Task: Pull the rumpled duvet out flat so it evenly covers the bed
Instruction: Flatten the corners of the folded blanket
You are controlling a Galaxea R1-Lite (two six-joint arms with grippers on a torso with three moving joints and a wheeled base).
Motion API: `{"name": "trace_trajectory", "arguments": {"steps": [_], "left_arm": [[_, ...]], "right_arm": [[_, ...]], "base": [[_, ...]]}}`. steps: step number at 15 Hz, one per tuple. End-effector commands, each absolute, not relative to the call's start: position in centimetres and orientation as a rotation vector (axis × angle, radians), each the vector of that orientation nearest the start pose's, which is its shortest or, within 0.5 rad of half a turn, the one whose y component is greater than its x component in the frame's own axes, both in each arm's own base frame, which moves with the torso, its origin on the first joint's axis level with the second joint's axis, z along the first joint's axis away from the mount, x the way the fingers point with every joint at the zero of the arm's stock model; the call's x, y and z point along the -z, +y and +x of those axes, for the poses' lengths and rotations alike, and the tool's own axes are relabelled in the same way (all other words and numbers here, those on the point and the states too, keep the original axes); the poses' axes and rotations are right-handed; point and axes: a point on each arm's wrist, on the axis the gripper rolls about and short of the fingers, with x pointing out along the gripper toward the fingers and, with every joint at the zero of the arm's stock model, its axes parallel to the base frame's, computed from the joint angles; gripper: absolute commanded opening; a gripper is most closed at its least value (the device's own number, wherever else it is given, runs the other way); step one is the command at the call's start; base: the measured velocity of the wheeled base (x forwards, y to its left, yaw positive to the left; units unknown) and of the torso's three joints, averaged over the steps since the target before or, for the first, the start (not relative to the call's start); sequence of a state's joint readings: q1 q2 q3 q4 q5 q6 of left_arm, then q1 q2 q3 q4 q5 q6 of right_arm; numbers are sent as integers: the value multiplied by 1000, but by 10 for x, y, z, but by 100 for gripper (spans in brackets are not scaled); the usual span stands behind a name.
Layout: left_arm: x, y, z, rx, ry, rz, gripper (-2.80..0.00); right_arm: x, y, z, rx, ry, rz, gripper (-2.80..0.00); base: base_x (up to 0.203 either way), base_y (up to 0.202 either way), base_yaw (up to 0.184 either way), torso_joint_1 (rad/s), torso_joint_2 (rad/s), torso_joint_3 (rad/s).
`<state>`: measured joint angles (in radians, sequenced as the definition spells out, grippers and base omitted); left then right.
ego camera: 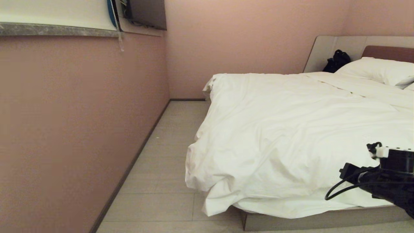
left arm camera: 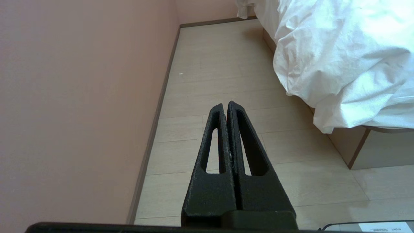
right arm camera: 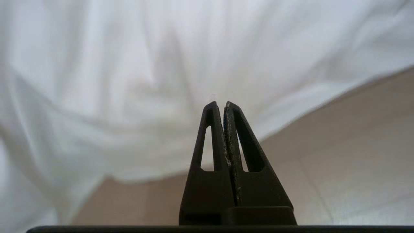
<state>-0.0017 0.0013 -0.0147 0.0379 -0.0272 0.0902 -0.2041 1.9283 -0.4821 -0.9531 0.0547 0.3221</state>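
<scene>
Duvet (ego camera: 291,136) white, puffy, creased, corner drooping off bed (ego camera: 317,220); both tools closed, empty

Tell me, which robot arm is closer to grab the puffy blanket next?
Probably the right. The right gripper is shut and points straight at the duvet, close to its hanging edge. The left gripper, also shut, points at the floor beside the bed.
</scene>
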Motion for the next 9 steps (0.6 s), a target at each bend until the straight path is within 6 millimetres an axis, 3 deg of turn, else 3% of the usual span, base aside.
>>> {"name": "trace_trajectory", "arguments": {"steps": [1, 4, 9], "left_arm": [[-75, -1, -24, 30, 25, 90, -280], [-76, -1, -24, 31, 25, 90, -280], [-75, -1, -24, 31, 25, 90, -280]], "right_arm": [[-66, -67, 266, 307, 723, 425, -280], [-57, -79, 265, 339, 820, 403, -280], [-61, -78, 260, 180, 846, -33, -280]], "base": [[0, 0, 0, 0, 0, 0], [0, 0, 0, 0, 0, 0], [0, 0, 0, 0, 0, 0]]}}
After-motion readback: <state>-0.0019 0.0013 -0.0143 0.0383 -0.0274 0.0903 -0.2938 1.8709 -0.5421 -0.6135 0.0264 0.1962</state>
